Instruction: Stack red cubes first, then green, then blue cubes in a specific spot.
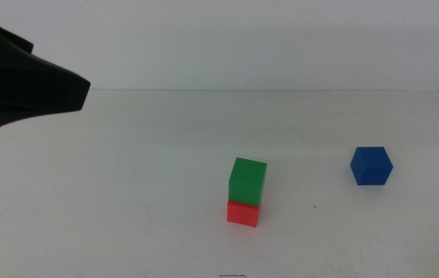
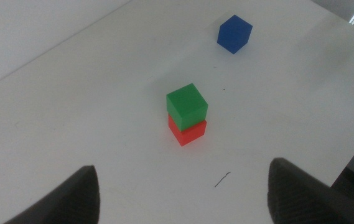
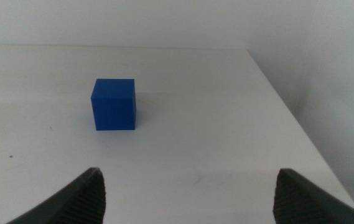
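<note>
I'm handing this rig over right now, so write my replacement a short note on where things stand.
Left gripper: open, empty, raised over the table's left side, facing the stack.
Right gripper: open, empty, aimed at the blue cube.
Green cube sits on the red cube, near the table centre.
Blue cube stands alone on the right side.
Done: red, then green.
Left: pick up blue and set it on green.

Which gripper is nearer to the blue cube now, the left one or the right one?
Probably the right. The right gripper is open and faces the blue cube directly, with bare table between them. The left gripper, also open, looks across the green cube toward it.
</note>
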You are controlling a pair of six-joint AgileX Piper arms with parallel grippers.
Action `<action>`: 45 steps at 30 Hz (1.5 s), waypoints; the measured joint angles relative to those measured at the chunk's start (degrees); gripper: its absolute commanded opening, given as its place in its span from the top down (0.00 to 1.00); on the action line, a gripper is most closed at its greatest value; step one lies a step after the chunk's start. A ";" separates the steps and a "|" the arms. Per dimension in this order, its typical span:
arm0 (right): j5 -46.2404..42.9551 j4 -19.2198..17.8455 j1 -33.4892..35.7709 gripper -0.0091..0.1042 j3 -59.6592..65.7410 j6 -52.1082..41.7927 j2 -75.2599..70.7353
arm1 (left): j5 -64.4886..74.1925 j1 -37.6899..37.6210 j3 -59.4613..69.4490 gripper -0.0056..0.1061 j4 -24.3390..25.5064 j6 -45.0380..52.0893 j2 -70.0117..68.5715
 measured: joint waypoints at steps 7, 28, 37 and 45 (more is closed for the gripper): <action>8.37 5.75 0.00 0.09 -7.57 0.00 3.95 | 0.00 0.00 0.00 0.13 0.05 0.00 0.18; 54.48 14.05 0.00 0.09 -67.20 -0.49 66.42 | 0.00 0.00 0.00 0.13 0.05 0.00 0.25; 53.84 15.56 0.00 0.09 -78.55 -0.51 83.72 | 0.00 0.00 0.00 0.13 0.07 0.00 0.25; 53.72 17.30 0.00 0.09 -84.50 -2.83 96.73 | 0.00 0.00 0.00 0.13 0.22 0.00 0.25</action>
